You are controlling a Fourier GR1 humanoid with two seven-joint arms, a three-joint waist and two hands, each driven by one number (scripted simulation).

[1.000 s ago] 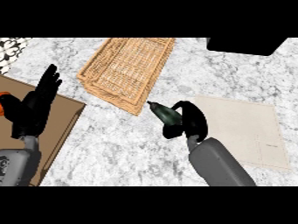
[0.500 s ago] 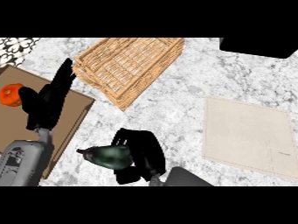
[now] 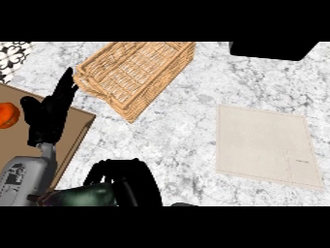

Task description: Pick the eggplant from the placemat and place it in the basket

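The right robot hand curled round the dark eggplant at six o'clock. The left robot hand, fingers straight, rested at nine o'clock beside the wicker basket.

orange fruit | on brown board | marble counter

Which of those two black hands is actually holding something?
The right hand, low in the view, is curled round the dark eggplant. The left hand stands open with fingers up, holding nothing.

No legible text — no labels, brands or numbers
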